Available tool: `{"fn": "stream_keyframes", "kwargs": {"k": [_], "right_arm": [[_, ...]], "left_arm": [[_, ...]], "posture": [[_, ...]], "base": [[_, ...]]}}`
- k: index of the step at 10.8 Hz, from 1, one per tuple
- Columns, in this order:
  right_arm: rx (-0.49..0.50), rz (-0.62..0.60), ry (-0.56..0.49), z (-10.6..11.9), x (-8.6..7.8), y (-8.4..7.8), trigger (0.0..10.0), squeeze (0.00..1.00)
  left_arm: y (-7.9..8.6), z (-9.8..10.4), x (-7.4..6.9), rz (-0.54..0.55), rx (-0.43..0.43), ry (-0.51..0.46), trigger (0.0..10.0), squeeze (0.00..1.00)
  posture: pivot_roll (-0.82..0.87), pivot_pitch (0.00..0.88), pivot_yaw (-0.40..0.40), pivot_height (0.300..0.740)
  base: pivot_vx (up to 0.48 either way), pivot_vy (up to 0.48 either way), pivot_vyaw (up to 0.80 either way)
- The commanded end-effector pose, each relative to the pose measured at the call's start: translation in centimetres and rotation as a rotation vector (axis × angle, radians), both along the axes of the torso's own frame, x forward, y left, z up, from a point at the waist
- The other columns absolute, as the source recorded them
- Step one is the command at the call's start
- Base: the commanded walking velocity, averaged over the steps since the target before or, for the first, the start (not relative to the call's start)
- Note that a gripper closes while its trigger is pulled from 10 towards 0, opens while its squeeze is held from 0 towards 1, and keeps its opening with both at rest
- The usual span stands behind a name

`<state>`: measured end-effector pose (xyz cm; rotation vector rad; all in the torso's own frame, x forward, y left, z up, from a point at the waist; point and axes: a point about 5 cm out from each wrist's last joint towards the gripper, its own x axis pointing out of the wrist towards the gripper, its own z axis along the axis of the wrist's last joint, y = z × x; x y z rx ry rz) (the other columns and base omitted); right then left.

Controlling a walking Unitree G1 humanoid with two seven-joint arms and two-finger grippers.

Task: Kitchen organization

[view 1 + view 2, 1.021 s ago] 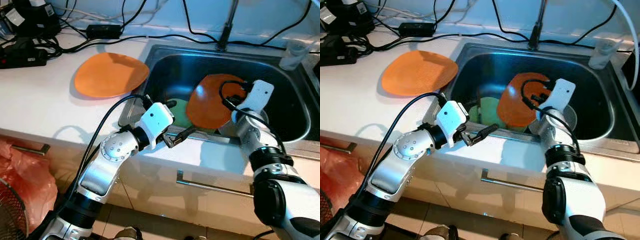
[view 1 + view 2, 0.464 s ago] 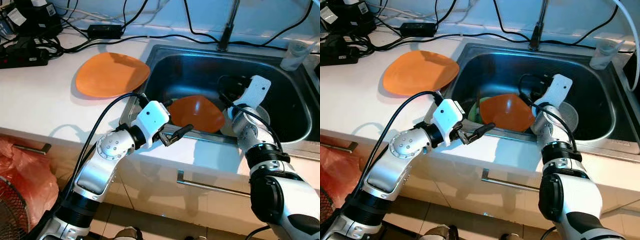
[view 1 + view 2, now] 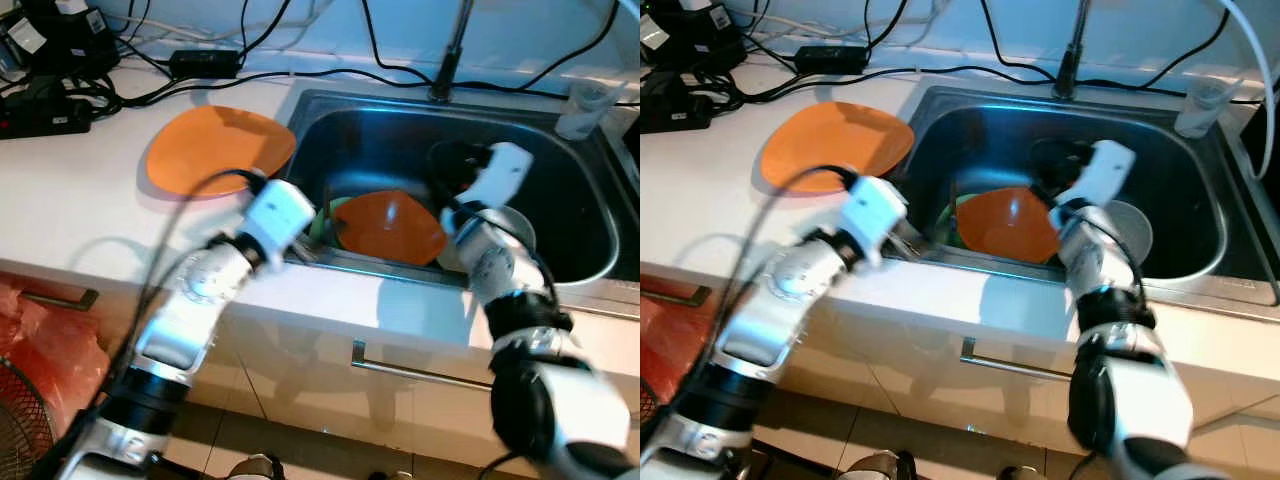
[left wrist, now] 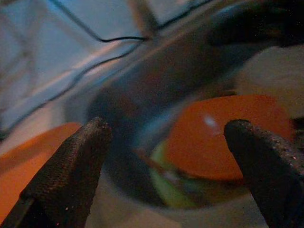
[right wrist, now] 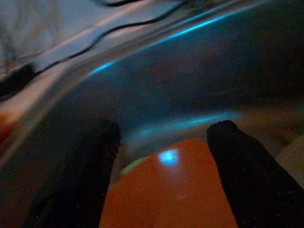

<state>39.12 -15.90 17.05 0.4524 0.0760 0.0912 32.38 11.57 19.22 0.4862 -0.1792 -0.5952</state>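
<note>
An orange plate (image 3: 392,226) lies in the steel sink (image 3: 560,180), resting on a green dish (image 3: 322,214). A second orange plate (image 3: 218,150) sits on the white counter left of the sink. My left gripper (image 4: 166,124) is open at the sink's front-left rim, its fingers (image 4: 71,171) pointing toward the plate in the sink. My right gripper (image 5: 165,128) is open inside the sink, just above and behind that plate, holding nothing. My left arm (image 3: 200,290) is blurred.
A round steel bowl (image 3: 512,222) sits in the sink behind my right arm. The faucet (image 3: 448,55) stands at the back, a clear glass (image 3: 585,105) at the back right. Power strips and cables (image 3: 60,70) crowd the back left counter. A drawer handle (image 3: 420,368) runs below.
The orange plate, held tilted up by my right gripper a second ago, now lies low in the sink, released. My left gripper has swung from outside the front edge to the sink's rim.
</note>
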Motion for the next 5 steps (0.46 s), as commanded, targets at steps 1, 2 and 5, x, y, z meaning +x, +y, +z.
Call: {"fn": "stream_keyframes", "kwargs": {"k": [1,2,5], "right_arm": [[0.003,0.058,-0.008,0.1,-0.3,0.8,10.0,1.0],[0.015,0.118,-0.034,0.3,-1.0,1.6,10.0,1.0],[0.027,0.187,-0.067,1.0,-2.4,2.5,10.0,0.0]], "left_arm": [[1.0,0.7,0.4,0.046,0.008,-0.039,10.0,1.0],[2.5,0.5,1.2,0.113,0.067,-0.003,10.0,1.0],[5.7,0.0,3.5,0.219,0.223,0.012,10.0,0.0]], "posture": [[0.14,0.096,0.003,0.74],[0.13,0.098,-0.002,0.74],[0.12,0.099,-0.002,0.74]], "base": [[0.0,0.0,0.0],[0.0,0.0,0.0],[0.0,0.0,0.0]]}}
